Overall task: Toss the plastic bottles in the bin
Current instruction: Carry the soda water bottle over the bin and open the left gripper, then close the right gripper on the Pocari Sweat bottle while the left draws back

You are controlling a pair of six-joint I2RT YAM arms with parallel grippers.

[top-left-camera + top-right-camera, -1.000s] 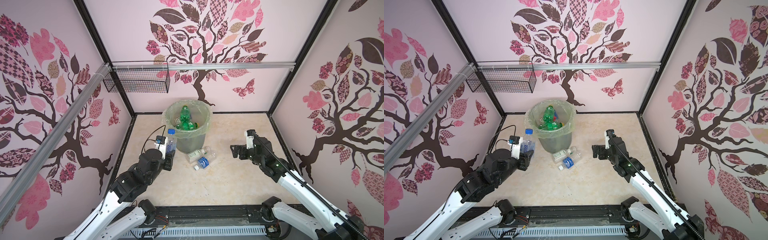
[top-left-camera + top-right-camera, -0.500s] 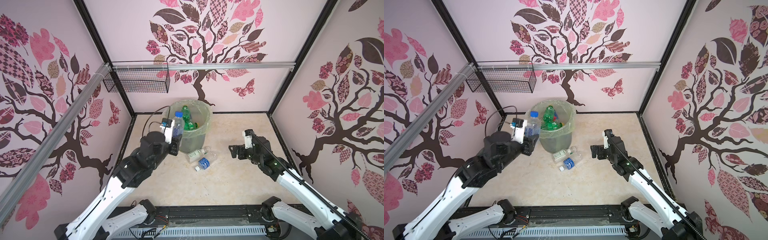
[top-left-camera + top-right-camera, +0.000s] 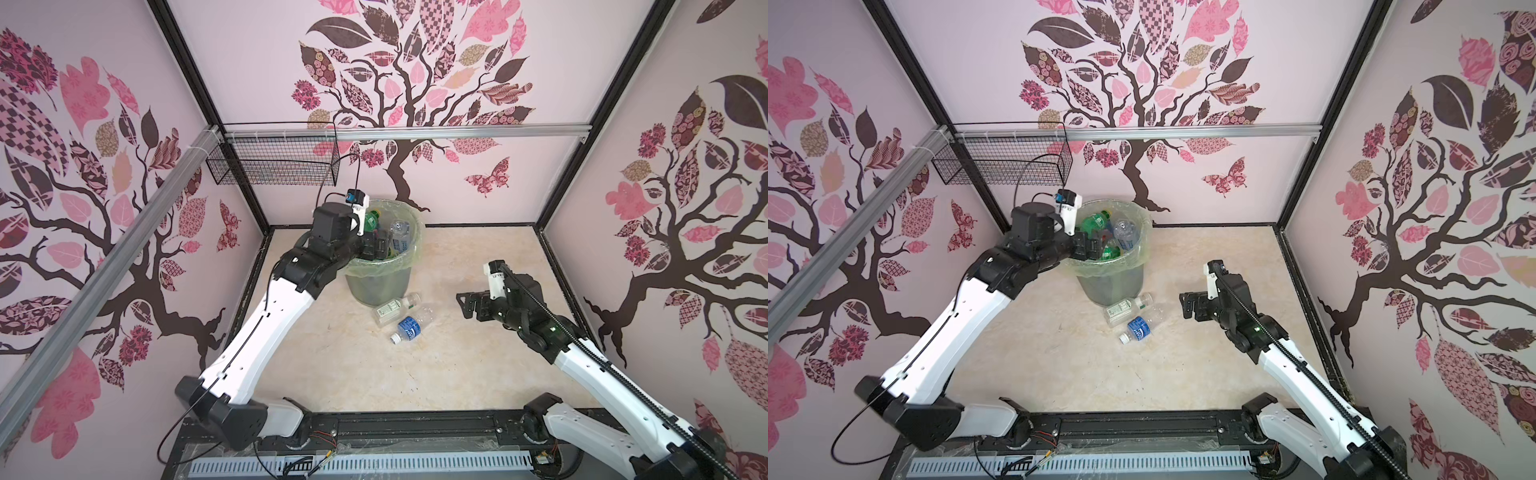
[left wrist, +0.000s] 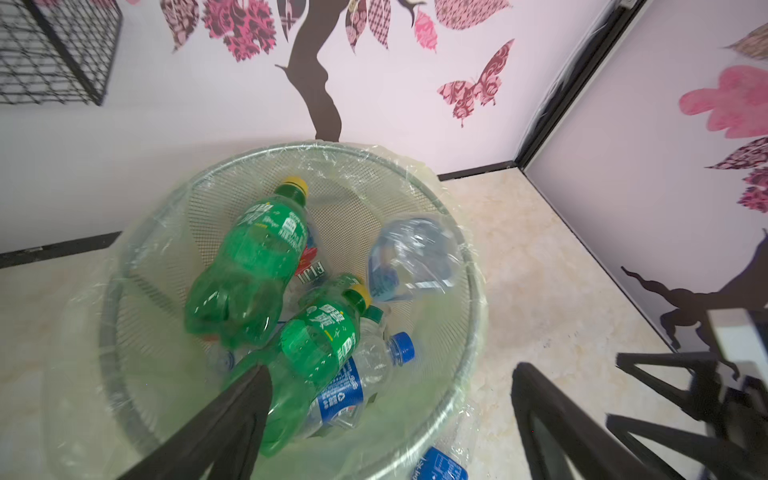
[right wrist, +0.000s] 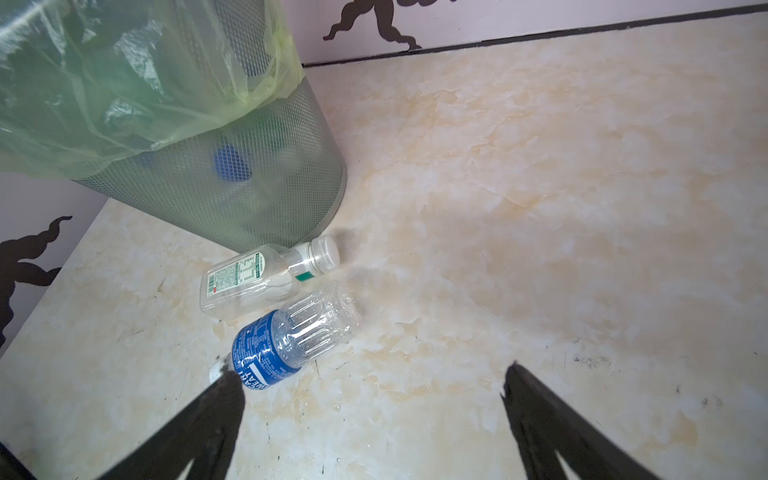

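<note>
The bin (image 3: 386,266) (image 3: 1113,270) stands at the back of the floor, its bag liner folded over the rim (image 4: 469,332). Inside lie several plastic bottles: two green yellow-capped ones (image 4: 253,257) (image 4: 320,345), a clear blue-capped one (image 4: 357,382) and a crumpled clear one (image 4: 411,257). My left gripper (image 3: 376,245) (image 3: 1092,245) (image 4: 388,370) hangs open over the bin's near-left rim, holding nothing. On the floor by the bin's foot lie a white-labelled bottle (image 3: 392,306) (image 5: 257,278) and a blue-labelled one (image 3: 411,324) (image 5: 291,336). My right gripper (image 3: 467,305) (image 3: 1190,305) (image 5: 372,374) is open, to their right.
A black wire-mesh basket (image 3: 274,166) hangs on the back wall above and left of the bin. An aluminium rail (image 3: 415,133) runs along the back and left walls. Patterned walls close in the marble-look floor (image 3: 457,365) on three sides.
My left gripper rose from beside the bin with a blue-capped bottle, swung over the rim and opened; the bottle now lies in the bin. The right arm barely moved.
</note>
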